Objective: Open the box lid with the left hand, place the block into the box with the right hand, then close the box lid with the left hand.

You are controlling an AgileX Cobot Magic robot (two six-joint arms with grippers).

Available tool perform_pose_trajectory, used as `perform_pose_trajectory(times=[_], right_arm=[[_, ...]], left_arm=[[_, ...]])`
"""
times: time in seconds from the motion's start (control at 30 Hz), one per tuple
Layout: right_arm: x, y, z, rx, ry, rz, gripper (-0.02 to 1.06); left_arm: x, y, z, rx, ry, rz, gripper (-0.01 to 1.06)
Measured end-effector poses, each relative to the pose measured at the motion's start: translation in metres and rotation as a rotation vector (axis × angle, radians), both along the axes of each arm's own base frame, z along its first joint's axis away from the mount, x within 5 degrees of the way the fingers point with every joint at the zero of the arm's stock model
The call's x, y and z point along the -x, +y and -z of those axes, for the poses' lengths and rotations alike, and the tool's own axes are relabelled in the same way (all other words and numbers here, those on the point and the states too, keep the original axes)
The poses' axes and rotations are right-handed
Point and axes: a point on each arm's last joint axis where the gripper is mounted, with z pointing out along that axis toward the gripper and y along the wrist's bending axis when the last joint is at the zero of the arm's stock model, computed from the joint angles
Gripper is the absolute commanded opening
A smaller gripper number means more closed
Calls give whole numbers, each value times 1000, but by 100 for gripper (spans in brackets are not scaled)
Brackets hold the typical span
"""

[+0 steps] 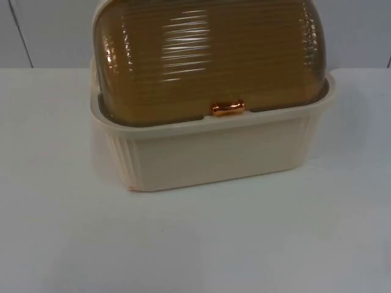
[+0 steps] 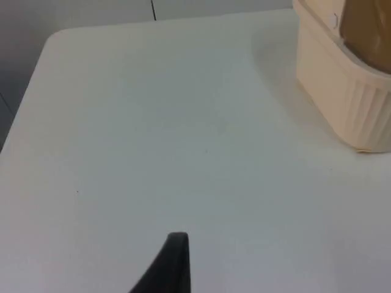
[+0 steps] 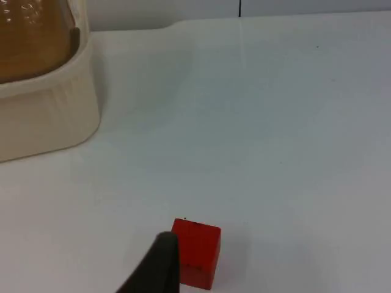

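A cream ribbed box (image 1: pixel 214 152) stands at the middle back of the table. Its amber see-through domed lid (image 1: pixel 208 55) is down on the rim, with a small copper handle (image 1: pixel 228 108) at the front edge. My left gripper (image 2: pixel 176 259) hovers over bare table, well away from the box corner (image 2: pixel 348 104). A red block (image 3: pixel 198 253) lies on the table beside my right gripper (image 3: pixel 162 262), close to it, some way from the box end (image 3: pixel 43 116).
The white table top (image 1: pixel 195 244) stretches wide in front of the box and to both sides. A grey partition wall (image 1: pixel 49 30) rises behind the box. The table's rounded far corner (image 2: pixel 58 36) lies beyond the left gripper.
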Motion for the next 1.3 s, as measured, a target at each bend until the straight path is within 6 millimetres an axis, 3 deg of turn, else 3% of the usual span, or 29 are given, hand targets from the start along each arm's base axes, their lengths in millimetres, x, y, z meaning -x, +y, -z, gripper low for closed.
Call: perform_pose_trajectory(times=[0.1, 0.33, 0.5, 0.53, 0.73, 0.77, 0.93, 0.97, 1.07, 1.3], right_arm=[[1, 0, -2, -20, -9, 10, 105], [3, -2, -31, -25, -59, 36, 105], [-16, -5, -75, 1, -105, 60, 105], [-16, -5, -75, 1, -105, 60, 105], [-52, -4, -127, 7, -157, 55, 105], [-52, -4, -127, 7, -157, 55, 105], [-93, -2, -158, 12, -166, 47, 105], [-93, -2, -158, 12, -166, 47, 105], [-125, -1, -165, 16, -157, 39, 105], [-174, 1, -156, 22, -74, 32, 105]], left_arm=[[1, 0, -4, 25, -20, -13, 104], [-1, 3, -36, 32, -68, -49, 104], [-30, 8, -85, -30, -140, -82, 104], [-30, 8, -85, -30, -140, -82, 104], [-78, 8, -132, -47, -163, -81, 104], [-78, 8, -132, -47, -163, -81, 104], [-127, 6, -147, -33, -127, -67, 104], [-127, 6, -147, -33, -127, -67, 104], [-152, 4, -144, -16, -117, -57, 104], [-193, 3, -125, 3, -26, -49, 104]])
